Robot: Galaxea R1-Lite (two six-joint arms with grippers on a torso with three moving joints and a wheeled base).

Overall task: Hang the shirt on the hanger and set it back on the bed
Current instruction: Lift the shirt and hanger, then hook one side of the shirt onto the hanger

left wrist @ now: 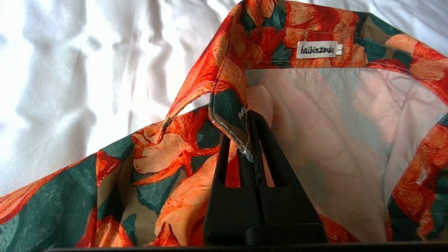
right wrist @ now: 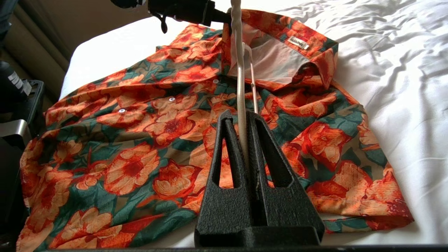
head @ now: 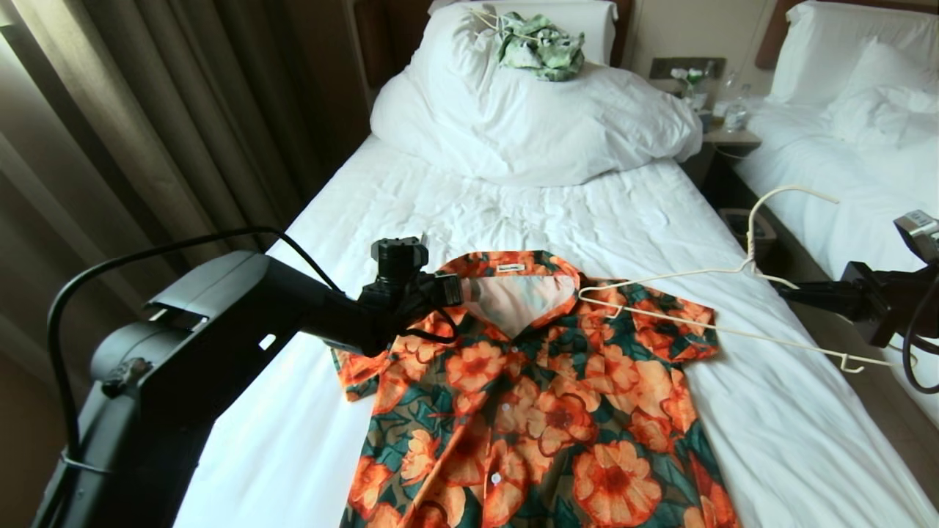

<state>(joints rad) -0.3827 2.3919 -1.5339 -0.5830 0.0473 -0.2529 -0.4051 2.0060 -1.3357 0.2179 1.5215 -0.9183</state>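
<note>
The shirt (head: 557,411), orange flowers on dark green, lies flat and buttoned on the bed (head: 513,213), collar toward the pillows. My left gripper (head: 451,290) is shut on the shirt's collar edge (left wrist: 227,115) at the left side of the neck opening, and the pale lining (left wrist: 332,133) shows beside it. My right gripper (head: 788,292) is shut on the hanger (head: 750,242) near its neck. It holds the hanger over the shirt's right shoulder, with one end reaching toward the collar. In the right wrist view the cream wire (right wrist: 239,70) runs out from between the shut fingers (right wrist: 227,140) over the shirt (right wrist: 140,147).
A bunched white duvet (head: 528,125) fills the head of the bed with a green-and-white garment (head: 539,45) on top. A nightstand with bottles (head: 722,110) and a second white bed (head: 843,147) stand to the right. Brown curtains (head: 110,110) hang on the left.
</note>
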